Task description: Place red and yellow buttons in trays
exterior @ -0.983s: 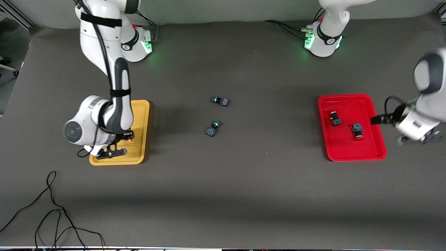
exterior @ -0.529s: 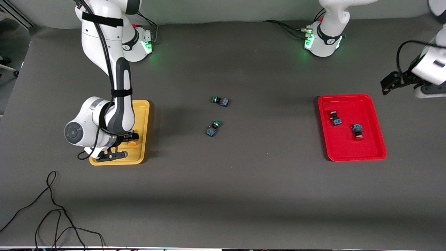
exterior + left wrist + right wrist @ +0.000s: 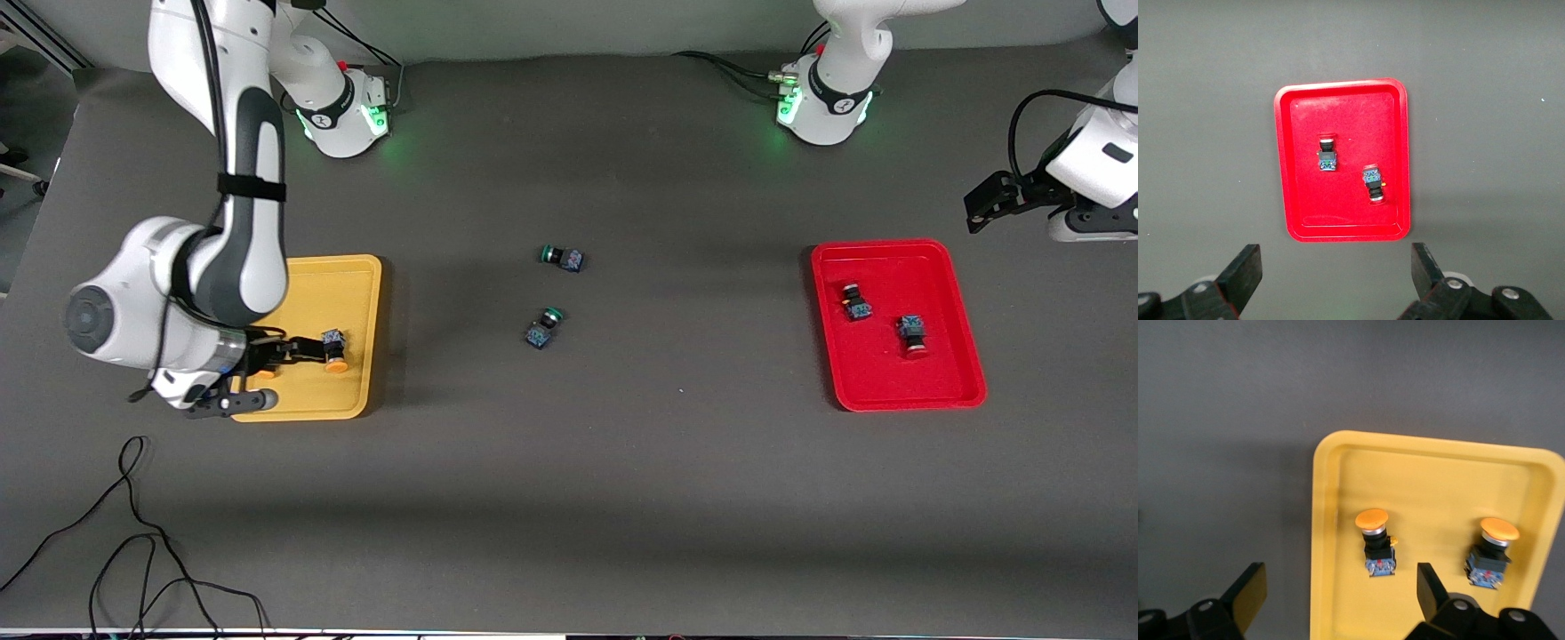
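Note:
Two yellow buttons (image 3: 1375, 543) (image 3: 1490, 550) lie in the yellow tray (image 3: 356, 293) (image 3: 1438, 487), caps toward the front camera. One yellow button (image 3: 334, 354) shows whole in the front view. The other (image 3: 265, 373) peeks out from under the right hand. My right gripper (image 3: 289, 348) (image 3: 1338, 597) hangs open and empty above that tray. Two red buttons (image 3: 856, 302) (image 3: 912, 335) lie in the red tray (image 3: 956, 373) (image 3: 1281, 167). My left gripper (image 3: 1336, 280) is open and empty, high in the air, off the red tray toward the left arm's end.
Two green-capped buttons (image 3: 562, 258) (image 3: 544, 326) lie on the dark mat in the middle of the table, between the trays. A loose black cable (image 3: 133, 533) curls on the table near the front camera at the right arm's end.
My right gripper has opened, left a yellow button in the yellow tray and lifted away toward the right arm's end. The left arm has swung up and away from beside the red tray.

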`<state>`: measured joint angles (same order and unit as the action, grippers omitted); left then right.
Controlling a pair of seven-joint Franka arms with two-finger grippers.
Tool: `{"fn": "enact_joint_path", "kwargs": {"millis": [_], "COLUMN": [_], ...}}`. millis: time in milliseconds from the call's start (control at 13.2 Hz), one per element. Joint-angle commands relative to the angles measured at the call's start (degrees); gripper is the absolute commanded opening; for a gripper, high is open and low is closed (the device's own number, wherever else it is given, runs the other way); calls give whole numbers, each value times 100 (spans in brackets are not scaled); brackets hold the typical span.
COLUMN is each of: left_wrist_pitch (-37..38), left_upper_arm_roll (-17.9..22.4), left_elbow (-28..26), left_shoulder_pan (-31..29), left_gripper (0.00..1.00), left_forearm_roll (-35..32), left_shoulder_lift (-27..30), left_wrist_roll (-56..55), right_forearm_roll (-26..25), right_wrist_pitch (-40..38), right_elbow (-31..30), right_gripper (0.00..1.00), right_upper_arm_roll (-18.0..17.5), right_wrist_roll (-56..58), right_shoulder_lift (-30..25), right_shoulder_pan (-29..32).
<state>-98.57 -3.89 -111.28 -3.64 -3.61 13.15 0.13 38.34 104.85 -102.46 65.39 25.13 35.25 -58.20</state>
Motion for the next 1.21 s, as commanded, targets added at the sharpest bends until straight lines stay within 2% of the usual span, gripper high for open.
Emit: {"fn": "enact_joint_path", "kwargs": {"millis": [0,151,227,453,756,907,1134], "left_wrist_pitch": [-58,-49,-31,39,83,74,118], "left_upper_arm_roll": [55,73,81,82,82,82,82], "left_elbow": [-166,-174,-166,-166,-175,-166,-175], "left_shoulder_pan": [74,39,30,30,39,39,48], "left_gripper": [100,100,100,100,100,100,100], "left_forearm_roll": [53,53,53,53,53,53,53], "left_shoulder_lift": [320,294,285,285,276,268,267], "left_wrist_roll": [92,119,119,119,119,119,119], "right_forearm_roll": [-256,-563,-843,-1801,-2277,-2663,-3200], "right_wrist_pitch": [-552,-694,-729,-729,-729,-721,-659], "right_elbow": [523,762,789,780,710,648,447], "right_gripper": [100,100,100,100,100,100,100], "right_upper_arm_roll": [376,579,528,-113,-728,-1595,-3238], "right_wrist_roll": [-210,-437,-778,-1745,-2398,-2600,-2777], "right_shoulder_lift": [-18,-158,-481,-1378,-1977,-2337,-2891], "right_shoulder_pan": [-147,-393,-403,-333,-62,683,2246]}}
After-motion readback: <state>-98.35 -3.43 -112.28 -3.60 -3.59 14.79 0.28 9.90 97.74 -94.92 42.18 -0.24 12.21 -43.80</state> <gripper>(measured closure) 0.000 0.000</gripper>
